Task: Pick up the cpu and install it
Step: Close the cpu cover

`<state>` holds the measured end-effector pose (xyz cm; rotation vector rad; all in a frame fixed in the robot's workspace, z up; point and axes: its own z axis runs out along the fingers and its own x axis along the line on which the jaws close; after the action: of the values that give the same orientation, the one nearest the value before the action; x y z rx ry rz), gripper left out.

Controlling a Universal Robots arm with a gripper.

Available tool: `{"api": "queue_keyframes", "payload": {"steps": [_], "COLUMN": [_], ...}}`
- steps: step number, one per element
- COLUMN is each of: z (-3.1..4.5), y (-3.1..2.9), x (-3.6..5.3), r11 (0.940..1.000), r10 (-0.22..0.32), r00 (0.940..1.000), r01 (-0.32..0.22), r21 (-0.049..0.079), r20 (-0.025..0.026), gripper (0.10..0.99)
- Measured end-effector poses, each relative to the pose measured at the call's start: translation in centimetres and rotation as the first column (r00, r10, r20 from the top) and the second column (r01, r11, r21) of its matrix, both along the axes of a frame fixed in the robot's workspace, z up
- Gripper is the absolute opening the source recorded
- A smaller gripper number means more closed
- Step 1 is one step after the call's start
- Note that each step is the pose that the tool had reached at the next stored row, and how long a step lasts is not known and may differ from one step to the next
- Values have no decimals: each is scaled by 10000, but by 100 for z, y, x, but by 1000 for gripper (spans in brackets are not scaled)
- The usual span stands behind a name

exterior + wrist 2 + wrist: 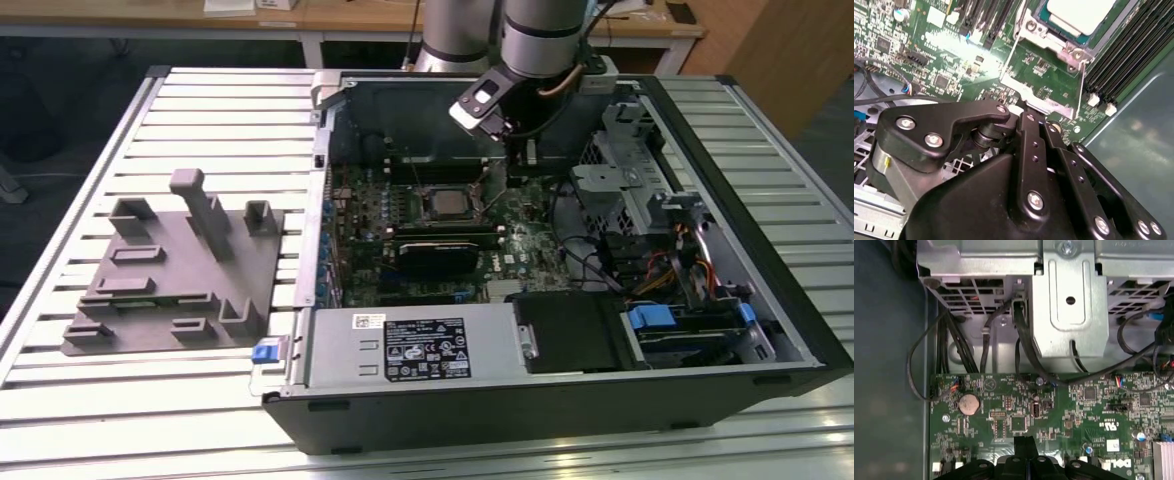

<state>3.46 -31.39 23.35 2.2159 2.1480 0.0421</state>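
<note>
The cpu (447, 203) lies flat in the motherboard socket (446, 187) inside the open computer case, its pale silvery top facing up. In the second wrist view the cpu (1081, 12) sits within the socket's metal retention frame (1041, 87). My gripper (513, 168) hangs just to the exterior view's right of the socket, low over the board. Its black fingers (1026, 130) are pressed together, with the tips right at the frame's near edge. Nothing is between them. The gripper (1024, 442) is shut in the first wrist view too.
A grey plastic fixture (174, 265) with upright blocks lies on the slatted table at the exterior view's left. Drive cages (641, 190), cables (661, 270) and the power supply (414, 345) crowd the case. Memory slots (1126, 55) run beside the socket.
</note>
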Motion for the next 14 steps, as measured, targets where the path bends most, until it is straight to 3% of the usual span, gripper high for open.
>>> {"api": "queue_keyframes", "payload": {"steps": [14], "z": [0], "y": [0], "x": [-205], "r11": [10000], "r10": [-19], "r00": [10000], "r01": [19], "r21": [0], "r20": [0], "gripper": [106]}}
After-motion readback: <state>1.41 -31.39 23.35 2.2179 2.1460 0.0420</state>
